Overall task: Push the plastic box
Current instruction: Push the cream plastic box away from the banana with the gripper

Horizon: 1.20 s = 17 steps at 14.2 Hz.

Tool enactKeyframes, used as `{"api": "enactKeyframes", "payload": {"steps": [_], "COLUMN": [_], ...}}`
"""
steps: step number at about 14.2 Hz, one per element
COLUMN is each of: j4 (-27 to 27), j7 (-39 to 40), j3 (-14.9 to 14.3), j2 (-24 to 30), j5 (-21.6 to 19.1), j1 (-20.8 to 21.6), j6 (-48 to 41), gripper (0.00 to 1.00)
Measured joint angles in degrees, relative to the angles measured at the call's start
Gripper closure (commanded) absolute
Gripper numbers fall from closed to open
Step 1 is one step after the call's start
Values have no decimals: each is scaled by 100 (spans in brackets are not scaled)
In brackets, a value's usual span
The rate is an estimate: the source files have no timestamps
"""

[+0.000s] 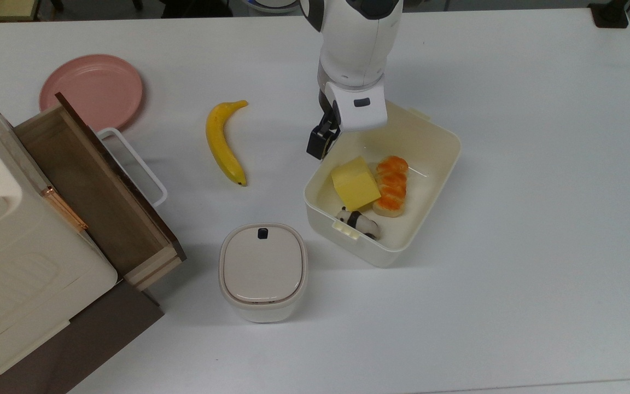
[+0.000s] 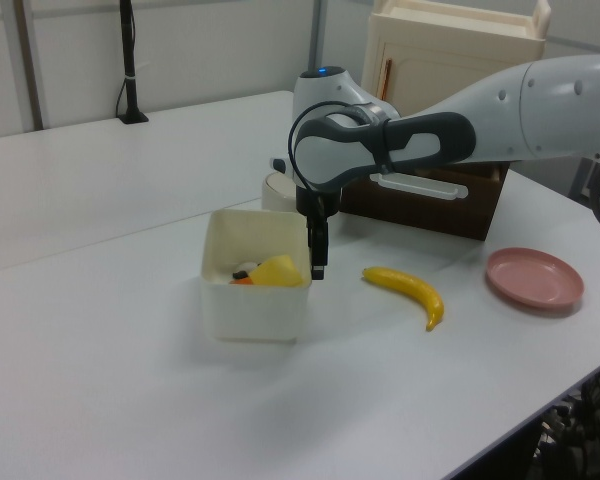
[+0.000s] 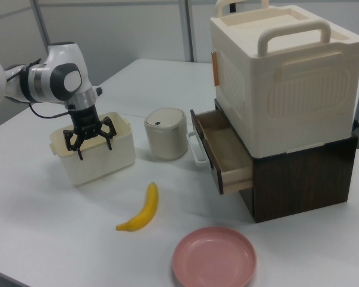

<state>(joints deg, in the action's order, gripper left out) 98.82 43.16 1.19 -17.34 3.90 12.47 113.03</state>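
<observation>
Top view: gripper (image 1: 319, 146) with fingers spread, pressed against plastic box's (image 1: 430, 180) long wall; box mid-table, toward top view's lower right of gripper, long axis slanting from lower-left to upper-right, banana (image 1: 223, 141) behind.

The top view is looking straight down on the worktop (image 1: 539, 164), the plastic box (image 1: 430, 180) lying near mid-frame; the left view is facing across that box (image 2: 255, 310) toward the drawer cabinet (image 2: 430, 195) behind it; the right view is looking from the opposite side, cabinet (image 3: 287, 149) nearer, box (image 3: 102, 158) farther; all three are sharing the banana (image 1: 223, 143).
</observation>
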Motion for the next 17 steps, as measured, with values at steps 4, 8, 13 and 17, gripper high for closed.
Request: {"api": "enactKeyframes", "payload": {"steps": [4, 8, 13, 17], "j4": [-62, -335, -513, -521], "j7": [0, 0, -58, -93], "j3": [0, 23, 152, 186], "j2": [-211, -394, -415, -454], "j5": [177, 301, 301, 301], "j1": [0, 1, 3, 12], "j6": [423, 471, 496, 804], "gripper": [0, 0, 0, 0]}}
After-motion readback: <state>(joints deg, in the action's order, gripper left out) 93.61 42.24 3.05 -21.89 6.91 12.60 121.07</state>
